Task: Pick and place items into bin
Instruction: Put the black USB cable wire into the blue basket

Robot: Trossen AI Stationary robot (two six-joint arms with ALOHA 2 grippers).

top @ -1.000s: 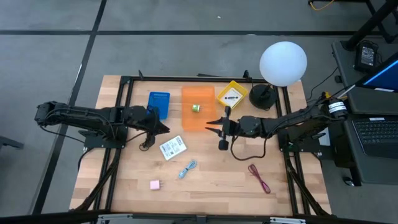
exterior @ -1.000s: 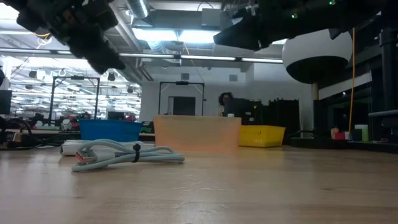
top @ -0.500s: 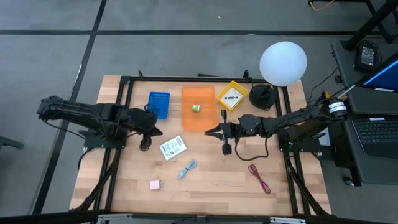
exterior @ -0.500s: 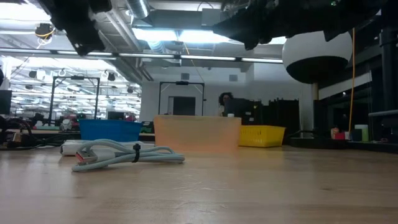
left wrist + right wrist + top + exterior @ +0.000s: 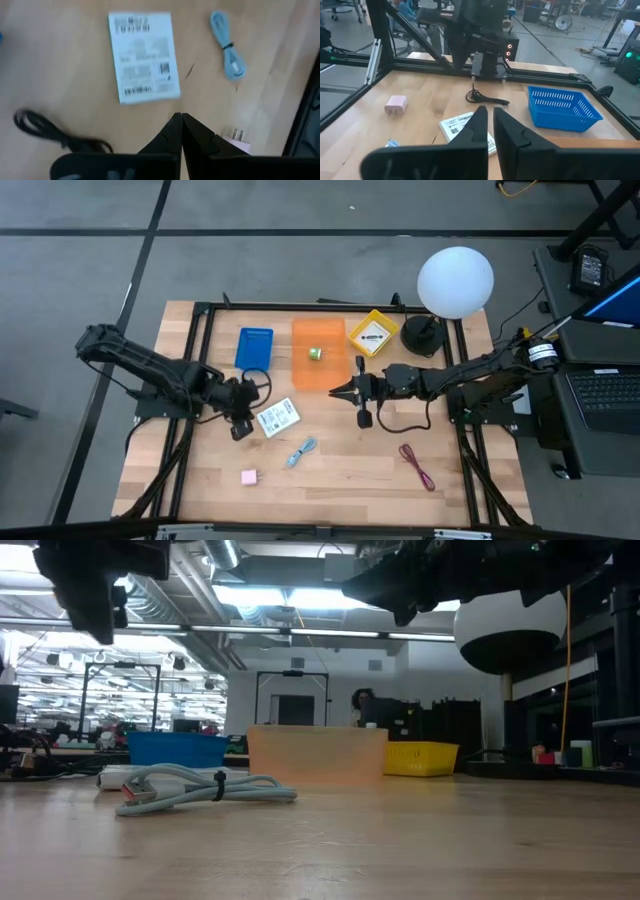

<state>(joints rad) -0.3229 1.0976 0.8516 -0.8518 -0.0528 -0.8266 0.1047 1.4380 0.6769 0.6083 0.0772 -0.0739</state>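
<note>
My left gripper [image 5: 243, 427] is shut on nothing and slants down over the wood, just left of a white printed packet [image 5: 277, 417] that lies flat. A black cord [image 5: 55, 139] lies loose beside it. Toward the near edge lie a light-blue cord [image 5: 302, 450], a pink cube [image 5: 248, 477] and a dark-red cord [image 5: 417, 465]. A tiny greenish cube [image 5: 315, 353] sits in the orange bin [image 5: 318, 375]; a second packet [image 5: 372, 335] lies in the yellow bin [image 5: 385, 320]. My right gripper [image 5: 337, 391] hangs shut and level above the table, near the orange bin's front, with nothing in it.
A blue bin [image 5: 255, 348] stands at the back left beside the orange one. A white globe lamp [image 5: 455, 280] on a black base [image 5: 420, 335] stands at the back right. Black frame rails [image 5: 200, 370] run along both table sides. Bare wood lies along the near edge.
My left gripper has swung away from the blue bin toward the near edge and the white packet, and has tipped from a downward slant to pointing steeply down. My right gripper has stayed in place, rolled a little, and its fingers have come together.
</note>
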